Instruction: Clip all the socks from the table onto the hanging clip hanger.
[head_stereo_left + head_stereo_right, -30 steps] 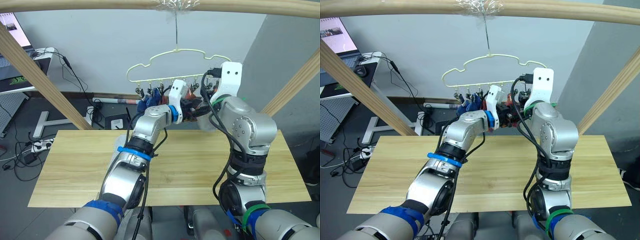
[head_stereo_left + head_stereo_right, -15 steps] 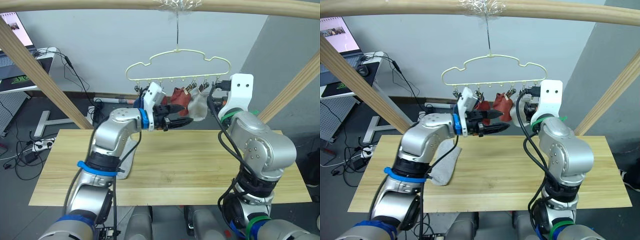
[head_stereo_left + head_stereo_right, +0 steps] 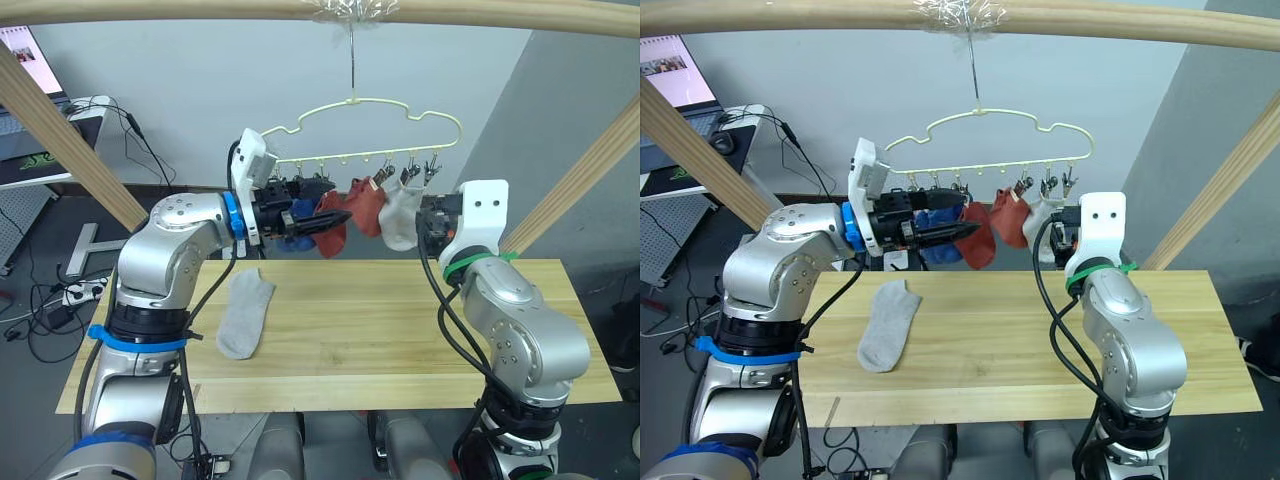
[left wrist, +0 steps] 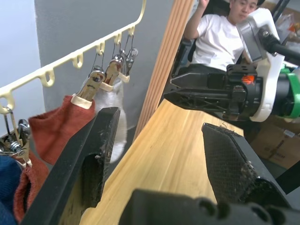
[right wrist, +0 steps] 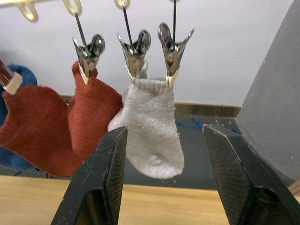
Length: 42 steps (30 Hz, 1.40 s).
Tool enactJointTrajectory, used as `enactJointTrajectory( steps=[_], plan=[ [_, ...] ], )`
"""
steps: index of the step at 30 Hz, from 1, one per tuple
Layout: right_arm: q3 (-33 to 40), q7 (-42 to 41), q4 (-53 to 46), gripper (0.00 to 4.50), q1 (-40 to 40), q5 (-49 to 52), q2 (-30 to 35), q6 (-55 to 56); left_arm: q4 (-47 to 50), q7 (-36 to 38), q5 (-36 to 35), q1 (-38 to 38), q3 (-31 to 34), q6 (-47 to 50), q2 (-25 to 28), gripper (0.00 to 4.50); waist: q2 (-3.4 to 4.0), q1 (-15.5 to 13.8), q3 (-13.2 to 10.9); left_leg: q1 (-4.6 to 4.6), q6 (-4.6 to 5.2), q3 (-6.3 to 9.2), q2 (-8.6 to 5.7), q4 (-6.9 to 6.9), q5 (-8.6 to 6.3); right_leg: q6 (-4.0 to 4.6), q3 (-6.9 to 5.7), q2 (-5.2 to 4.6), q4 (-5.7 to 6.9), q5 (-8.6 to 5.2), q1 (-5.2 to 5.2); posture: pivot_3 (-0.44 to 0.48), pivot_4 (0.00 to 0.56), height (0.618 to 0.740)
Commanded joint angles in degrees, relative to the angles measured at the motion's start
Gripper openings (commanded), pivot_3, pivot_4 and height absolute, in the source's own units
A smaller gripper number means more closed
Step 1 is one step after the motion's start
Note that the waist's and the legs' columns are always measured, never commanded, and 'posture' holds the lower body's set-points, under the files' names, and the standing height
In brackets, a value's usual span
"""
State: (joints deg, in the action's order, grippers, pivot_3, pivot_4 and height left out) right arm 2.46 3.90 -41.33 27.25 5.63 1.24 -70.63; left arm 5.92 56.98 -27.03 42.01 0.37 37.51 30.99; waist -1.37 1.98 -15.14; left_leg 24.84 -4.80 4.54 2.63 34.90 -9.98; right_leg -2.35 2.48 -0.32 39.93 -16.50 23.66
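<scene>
Both arms are still up beside the clip hanger (image 3: 356, 128) | left gripper (image 4: 159, 154) wide, empty; right gripper (image 5: 164, 180) wide, empty | grey sock (image 3: 245, 313) probably next, lying at 9 o'clock on table (image 3: 400, 320)

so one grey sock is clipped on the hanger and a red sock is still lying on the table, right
Not quite: the sock lying on the table is grey, not red, as the left eye view shows. The rest holds: one grey sock is clipped on the hanger.

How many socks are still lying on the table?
1: a grey sock lies flat on the table, near its left side. The other socks hang clipped on the hanger.
</scene>
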Motion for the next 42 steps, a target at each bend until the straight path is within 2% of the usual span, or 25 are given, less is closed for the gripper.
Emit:
enactJointTrajectory(
  steps=[1,4,6,19,26,42],
  plan=[
    [-0.04,0.29,-0.62,2.64,1.62,-0.48,-0.06,2.53,1.80,-0.21,-1.42,1.25,0.79,-0.08,0.64,3.19,0.00,-0.04,0.00,0.00,0.00,0.00,0.00,0.00,0.00,0.00,0.00,0.00,0.00,0.00,0.00,0.036,0.196,0.740],
    [0.21,0.53,0.69,2.64,2.66,-0.70,-0.07,3.29,2.01,-0.33,-2.19,1.58,0.88,0.86,0.74,3.19,0.00,-0.06,0.00,0.00,0.00,0.00,0.00,0.00,0.00,0.01,0.00,0.00,-0.01,0.00,0.00,0.041,0.195,0.740],
    [0.49,0.60,1.37,2.28,3.18,-0.76,-0.21,3.60,2.14,-0.44,-2.42,1.69,0.86,1.15,0.91,3.22,0.00,-0.08,0.00,0.00,0.00,0.00,0.00,-0.01,0.00,0.01,0.00,0.00,-0.01,0.00,0.00,0.044,0.193,0.740],
    [4.23,-0.32,11.08,2.28,7.27,-0.44,1.91,9.26,2.21,1.36,-2.52,1.62,-0.12,0.71,3.84,3.22,0.00,-0.16,0.00,0.00,-0.01,0.00,0.00,-0.01,0.00,0.02,0.00,0.00,0.01,0.01,0.00,0.061,0.182,0.740],
    [5.46,-0.72,17.10,2.28,8.93,0.23,2.55,12.86,2.28,0.91,-2.15,1.73,-0.53,0.42,3.54,3.22,0.00,-0.18,0.00,0.00,0.00,-0.01,0.00,0.00,0.00,0.02,-0.01,0.00,0.02,0.01,0.00,0.070,0.178,0.740],
    [5.97,-1.58,23.96,2.28,12.64,2.02,1.48,16.02,3.38,-0.94,-2.35,1.02,-0.31,0.88,3.61,3.22,0.00,-0.27,0.00,0.00,-0.01,-0.01,0.00,0.00,0.01,0.03,-0.01,-0.01,0.04,0.02,0.00,0.095,0.182,0.740]
  ],
)
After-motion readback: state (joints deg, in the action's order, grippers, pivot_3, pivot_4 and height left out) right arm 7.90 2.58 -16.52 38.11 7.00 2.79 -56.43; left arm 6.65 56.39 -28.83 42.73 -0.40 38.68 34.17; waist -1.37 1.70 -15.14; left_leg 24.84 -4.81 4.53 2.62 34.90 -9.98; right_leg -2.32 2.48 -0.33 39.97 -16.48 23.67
